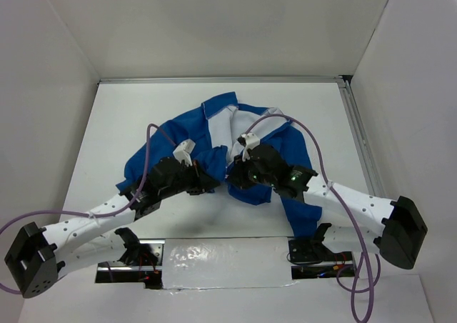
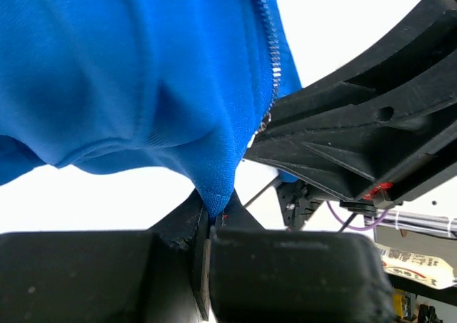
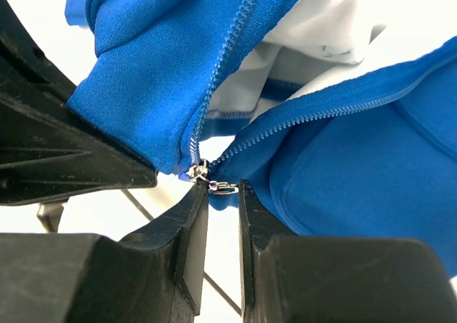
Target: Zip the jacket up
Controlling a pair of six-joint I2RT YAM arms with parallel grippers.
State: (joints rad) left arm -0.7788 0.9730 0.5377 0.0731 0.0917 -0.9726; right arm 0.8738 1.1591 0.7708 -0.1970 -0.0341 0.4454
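Centrally on the white bench (image 1: 114, 123), well back from the arm bases: the jacket (image 1: 168, 133), bright blue, lying open and rumpled, with white lining (image 1: 221, 126) bared between the two front panels and the collar (image 1: 216, 103) at the far end. Reaching in from either side over its near hem, the left arm (image 1: 93, 216) and the right arm (image 1: 353, 203), wrists almost meeting above the bottom of the front opening; trailing over both, purple cables (image 1: 308, 133).

Left jaws together, clamped on a pointed corner of blue fabric (image 2: 214, 187) at the bottom of one panel, just beside the lower end of the pale zipper teeth (image 2: 270, 48); cloth hanging taut from that pinch and raised off the bench. Close on the right in the left wrist view, black fingers (image 2: 357, 144) of the other arm, nearly touching the same hem.

Right jaws narrowly apart, tips set at the foot of the zipper, where both rows of zipper teeth (image 3: 300, 119) converge in a V on the metal slider (image 3: 198, 171). Lying across the mouth of that gap, the small silver pull tab (image 3: 226, 188), touching the fingertips (image 3: 202, 194); impossible to tell whether actually pinched or merely resting there. Above the V, open front, lining again in view, unzipped along the whole visible length.
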